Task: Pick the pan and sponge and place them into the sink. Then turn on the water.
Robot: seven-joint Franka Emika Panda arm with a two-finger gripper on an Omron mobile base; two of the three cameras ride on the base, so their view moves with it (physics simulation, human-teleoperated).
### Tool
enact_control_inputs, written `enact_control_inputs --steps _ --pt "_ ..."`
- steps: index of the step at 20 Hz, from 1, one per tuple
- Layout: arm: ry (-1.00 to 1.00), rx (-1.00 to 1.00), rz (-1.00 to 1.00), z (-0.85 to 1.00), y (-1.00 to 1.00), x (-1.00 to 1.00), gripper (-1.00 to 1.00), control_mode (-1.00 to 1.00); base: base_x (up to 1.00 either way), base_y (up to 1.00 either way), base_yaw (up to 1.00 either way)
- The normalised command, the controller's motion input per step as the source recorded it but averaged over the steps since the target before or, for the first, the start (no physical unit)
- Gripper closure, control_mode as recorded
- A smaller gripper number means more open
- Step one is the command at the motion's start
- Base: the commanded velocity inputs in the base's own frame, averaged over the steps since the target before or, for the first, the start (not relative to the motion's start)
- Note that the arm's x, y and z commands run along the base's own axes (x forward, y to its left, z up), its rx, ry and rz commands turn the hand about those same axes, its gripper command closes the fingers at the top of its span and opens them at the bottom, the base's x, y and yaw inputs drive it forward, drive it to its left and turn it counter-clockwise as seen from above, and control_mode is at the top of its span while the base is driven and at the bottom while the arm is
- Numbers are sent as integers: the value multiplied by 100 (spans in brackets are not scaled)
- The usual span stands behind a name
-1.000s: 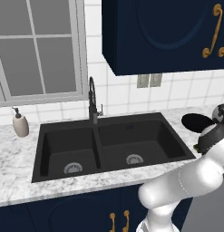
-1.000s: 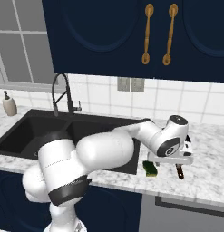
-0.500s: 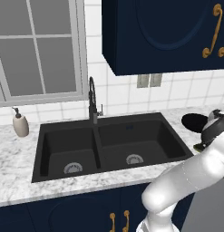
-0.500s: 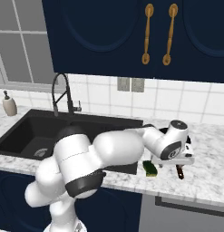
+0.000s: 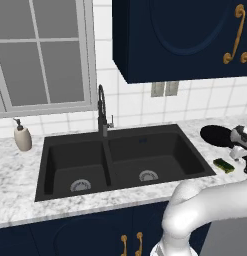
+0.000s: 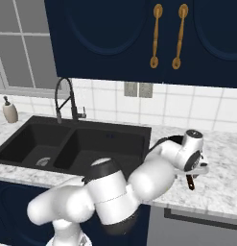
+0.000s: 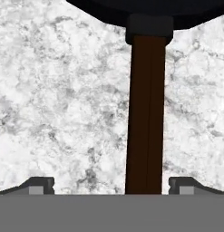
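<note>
The black pan [image 5: 217, 135] rests on the marble counter right of the sink [image 5: 160, 150]. Its long dark handle [image 7: 145, 113] runs up the middle of the hand view to the pan's rim [image 7: 145, 9]. My gripper [image 7: 114, 186] hangs open just above the handle, one fingertip on either side, touching nothing. From the base views the gripper [image 5: 245, 159] [image 6: 192, 171] points down over the handle, whose tip [image 6: 189, 182] sticks out below it. The yellow and green sponge [image 5: 225, 165] lies on the counter beside the gripper. No water runs from the faucet [image 5: 101, 107].
A beige soap dispenser [image 5: 22, 137] stands left of the sink, under the window. Dark blue cabinets [image 6: 139, 38] hang overhead. My own arm [image 6: 153, 173] crosses the sink's right front corner. Marble counter [image 7: 63, 90] surrounds the handle.
The hand has shifted slightly right and down toward the pan handle, and the arm's elbow has swung forward. Pan and sponge have not moved.
</note>
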Motion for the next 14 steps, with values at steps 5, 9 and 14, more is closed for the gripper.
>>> enact_control_inputs --steps 5,9,14 --pt "8 0 3 -49 -10 13 -100 -100 0 0 0" --pt "4 0 5 -45 -3 0 100 -100 0 0 0" --pt "1 0 6 -40 0 0 100 -100 0 0 0"
